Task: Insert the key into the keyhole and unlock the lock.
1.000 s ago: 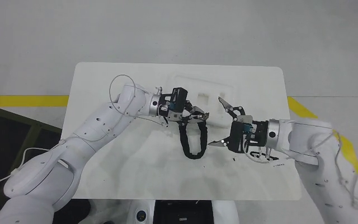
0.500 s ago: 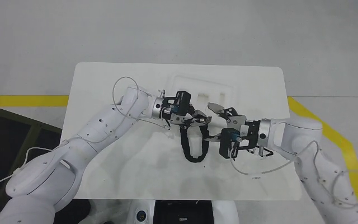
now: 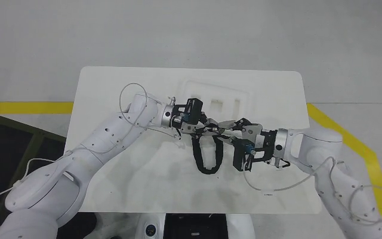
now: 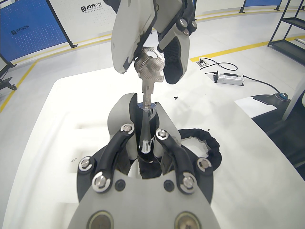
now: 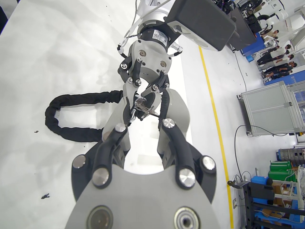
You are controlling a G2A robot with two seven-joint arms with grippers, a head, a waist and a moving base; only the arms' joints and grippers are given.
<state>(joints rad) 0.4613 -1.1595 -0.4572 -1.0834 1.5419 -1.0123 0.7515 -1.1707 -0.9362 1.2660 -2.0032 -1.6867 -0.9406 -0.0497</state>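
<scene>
1. The lock's black cable loops above the white counter, nearest the robot.
2. The left claw is clenched on the lock (on its chrome barrel).
3. The key stands in the keyhole at the barrel's end, part of its blade still showing.
4. The right claw is closing on the key's head from the opposite side.
5. Farther back lies a shallow white tray.

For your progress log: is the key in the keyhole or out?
Partly in: the key enters the keyhole of the cable lock, with much of its blade exposed.
</scene>
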